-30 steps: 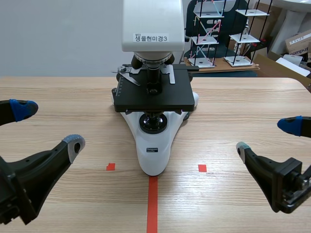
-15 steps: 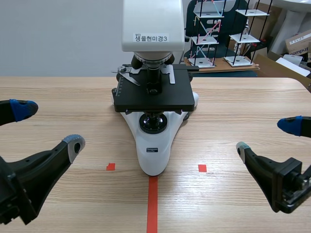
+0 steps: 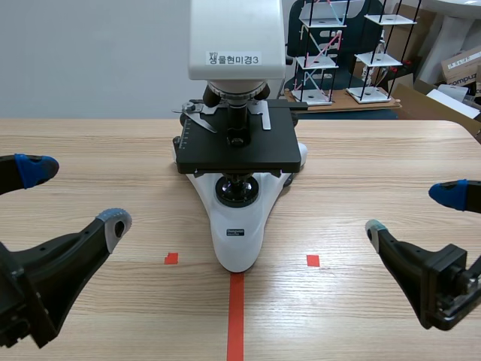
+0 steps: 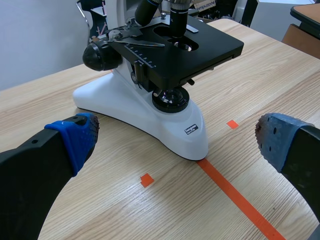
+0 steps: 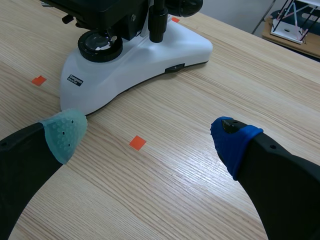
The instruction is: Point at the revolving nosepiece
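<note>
A white microscope (image 3: pixel 239 218) with a black stage (image 3: pixel 237 149) stands at the table's middle. Its revolving nosepiece (image 3: pixel 236 92) sits under the white head, with black objective lenses pointing down at the stage. In the left wrist view the objectives (image 4: pixel 176 7) show above the stage, ahead of my left gripper (image 4: pixel 175 142). My left gripper (image 3: pixel 71 195) is open at the near left, well apart from the microscope. My right gripper (image 3: pixel 413 210) is open at the near right. In the right wrist view the microscope base (image 5: pixel 135 55) lies ahead of the right gripper (image 5: pixel 150 132).
Wire-frame shelf models (image 3: pixel 342 49) and cardboard boxes (image 3: pixel 462 68) stand behind the table's far edge. Bare wooden tabletop (image 3: pixel 376 165) lies on both sides of the microscope.
</note>
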Available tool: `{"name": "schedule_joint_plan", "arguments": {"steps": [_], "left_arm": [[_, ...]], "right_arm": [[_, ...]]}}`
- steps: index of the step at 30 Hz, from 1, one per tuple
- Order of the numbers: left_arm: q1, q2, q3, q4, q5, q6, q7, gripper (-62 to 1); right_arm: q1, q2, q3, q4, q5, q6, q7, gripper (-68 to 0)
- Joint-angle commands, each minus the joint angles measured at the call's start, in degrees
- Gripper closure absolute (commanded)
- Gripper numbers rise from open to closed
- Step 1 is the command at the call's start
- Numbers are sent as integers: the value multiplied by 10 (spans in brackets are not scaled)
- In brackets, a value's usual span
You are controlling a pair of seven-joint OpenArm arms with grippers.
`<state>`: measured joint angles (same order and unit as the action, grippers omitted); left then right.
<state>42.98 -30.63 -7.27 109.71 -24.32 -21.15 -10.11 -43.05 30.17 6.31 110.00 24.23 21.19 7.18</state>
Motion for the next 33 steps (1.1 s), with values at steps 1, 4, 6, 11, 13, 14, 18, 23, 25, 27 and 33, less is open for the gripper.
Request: {"name": "schedule_joint_plan", "arguments": {"steps": [1, 4, 6, 11, 13, 14, 18, 23, 25, 27, 33], "left_arm": [[0, 1, 2, 6, -6, 0, -10, -623], [0, 1, 2, 6, -6, 0, -10, -623], [0, 1, 2, 6, -6, 0, -10, -623], [0, 1, 2, 6, -5, 0, -8, -623], [0, 1, 2, 6, -5, 0, -8, -623], [0, 1, 2, 6, -5, 0, -8, -623], [0, 1, 2, 6, -5, 0, -8, -623], [0, 1, 2, 6, -5, 0, -8, -623], [0, 1, 2, 6, -5, 0, -8, -623], [0, 1, 2, 6, -5, 0, -8, -623], [0, 1, 2, 6, -5, 0, -8, -623]], "right_arm": [[0, 6, 5, 6, 2, -2, 8, -544], [0, 6, 5, 6, 2, -2, 6, -544], [0, 6, 5, 6, 2, -2, 6, -544], [0, 6, 5, 6, 1, -3, 7, -492], [2, 6, 5, 6, -8, -7, 11, -371], [5, 6, 5, 6, -16, -9, 13, -287], [41, 6, 5, 5, -45, -9, 13, 4], [114, 6, 4, 3, -45, -6, 22, 2], [146, 6, 3, -2, -45, -2, 33, 2], [181, 6, -3, -10, -45, 9, 36, 2], [283, 6, -33, -62, -45, 70, 35, 2]]}}
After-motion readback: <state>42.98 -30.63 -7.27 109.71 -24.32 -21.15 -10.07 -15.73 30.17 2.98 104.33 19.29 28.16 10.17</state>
